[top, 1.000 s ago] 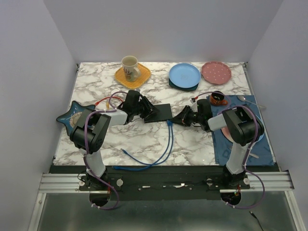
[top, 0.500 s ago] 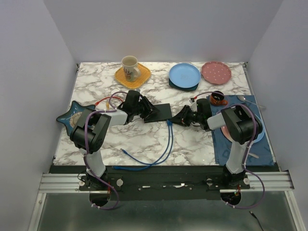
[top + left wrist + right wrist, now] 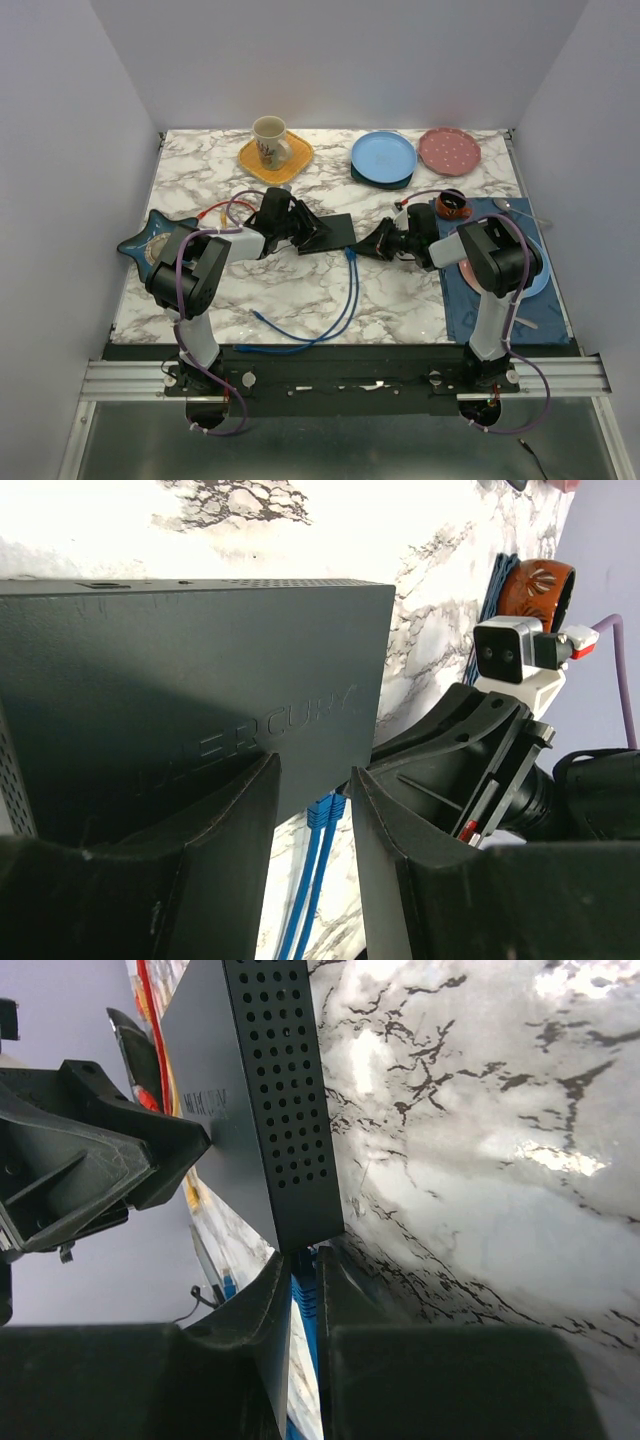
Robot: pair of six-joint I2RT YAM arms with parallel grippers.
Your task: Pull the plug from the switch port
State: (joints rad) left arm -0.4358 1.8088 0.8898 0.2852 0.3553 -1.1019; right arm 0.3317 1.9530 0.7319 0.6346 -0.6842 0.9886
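The flat black switch box [image 3: 338,232] lies mid-table. Two blue plugs [image 3: 325,812] sit side by side in its near long edge and cover the switch port. Their blue cables [image 3: 340,310] loop toward the table's front. My right gripper [image 3: 303,1260] reaches in from the right at the box's near right corner [image 3: 300,1210]. Its fingers are closed narrowly on one blue plug [image 3: 304,1282]. My left gripper [image 3: 313,770] comes from the left with its jaws partly apart. One of its fingers [image 3: 230,810] rests on the box's top [image 3: 200,680], clamping nothing.
A mug [image 3: 268,135] on a yellow plate, a blue plate [image 3: 383,157] and a pink dotted plate [image 3: 449,150] stand along the back. A star-shaped dish [image 3: 145,240] is at the left. A blue mat [image 3: 500,290] with a brown cup [image 3: 453,205] is at the right. A red cable [image 3: 215,212] lies behind the left arm.
My right gripper has edged left toward the box's corner and its jaws have narrowed onto the plug. The left arm has not moved, but the box has shifted slightly left.
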